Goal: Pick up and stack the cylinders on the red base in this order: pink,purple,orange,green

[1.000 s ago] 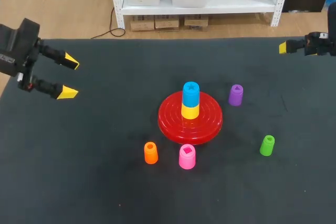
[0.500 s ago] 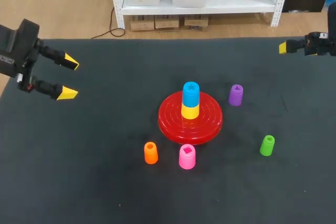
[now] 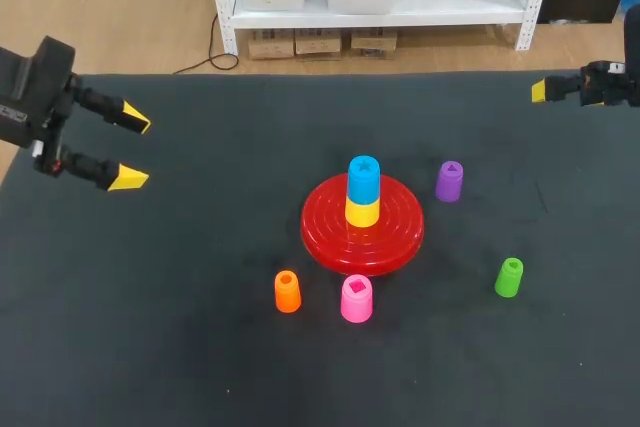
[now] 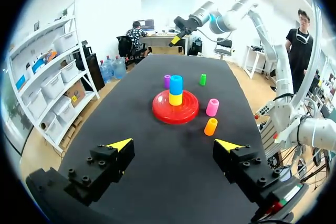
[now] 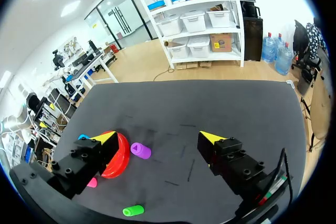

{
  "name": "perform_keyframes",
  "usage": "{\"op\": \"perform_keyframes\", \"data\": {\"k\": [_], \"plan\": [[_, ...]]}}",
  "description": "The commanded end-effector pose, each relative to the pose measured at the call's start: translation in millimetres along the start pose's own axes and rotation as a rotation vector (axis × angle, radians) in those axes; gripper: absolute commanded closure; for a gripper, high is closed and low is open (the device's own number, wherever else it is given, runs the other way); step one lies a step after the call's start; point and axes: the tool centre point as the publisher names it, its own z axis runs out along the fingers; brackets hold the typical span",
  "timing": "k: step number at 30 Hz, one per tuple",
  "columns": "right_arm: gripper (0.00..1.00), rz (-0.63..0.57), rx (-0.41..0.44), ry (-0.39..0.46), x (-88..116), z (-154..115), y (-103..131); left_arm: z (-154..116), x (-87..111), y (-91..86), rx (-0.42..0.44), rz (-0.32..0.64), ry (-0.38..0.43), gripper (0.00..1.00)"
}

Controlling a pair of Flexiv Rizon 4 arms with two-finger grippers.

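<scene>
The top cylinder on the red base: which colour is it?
Blue cylinder, best seen in head view.

The tabletop [image 3: 180, 297] is matt charcoal black with faint pale scuffs. The base [image 3: 325, 237] is glossy red, ringed with concentric ridges. Each cylinder is one plain colour: blue cylinder [image 3: 363, 179], yellow cylinder [image 3: 362, 213], purple cylinder [image 3: 449, 182], green cylinder [image 3: 509, 278], orange cylinder [image 3: 287, 292], pink cylinder [image 3: 356, 300]. The left gripper [image 3: 133, 147] and right gripper [image 5: 157, 137] are black with bright yellow tips
</scene>
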Motion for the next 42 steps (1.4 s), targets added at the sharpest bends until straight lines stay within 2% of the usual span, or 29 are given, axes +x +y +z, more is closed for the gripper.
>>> {"op": "perform_keyframes", "data": {"k": [1,8,12,18,24,30,35,42], "plan": [[0.0,-0.001,-0.002,0.001,0,0,-1,0,1.3,-0.2,-0.002,0.003,-0.004,0.0],[0.0,-0.001,-0.002,0.001,0,0,-1,0,1.3,-0.2,-0.002,0.003,-0.004,0.0],[0.0,-0.167,0.021,0.049,31,-6,66,0,1.3,-0.2,-0.002,0.003,-0.004,0.0],[0.0,-0.284,0.073,0.165,84,-10,139,0,1.3,-0.2,-0.002,0.003,-0.004,0.0],[0.0,-0.403,0.081,0.257,133,-8,199,0,1.3,-0.2,-0.002,0.003,-0.004,0.0],[0.0,-0.536,0.103,0.362,176,2,246,0,1.3,-0.2,-0.002,0.003,-0.004,0.0],[0.0,-0.622,0.117,0.436,199,19,262,0,1.3,-0.2,-0.002,0.003,-0.004,0.0],[0.0,-0.644,0.131,0.537,215,43,263,0,1.3,-0.2,-0.002,0.003,-0.004,0.0]]}}
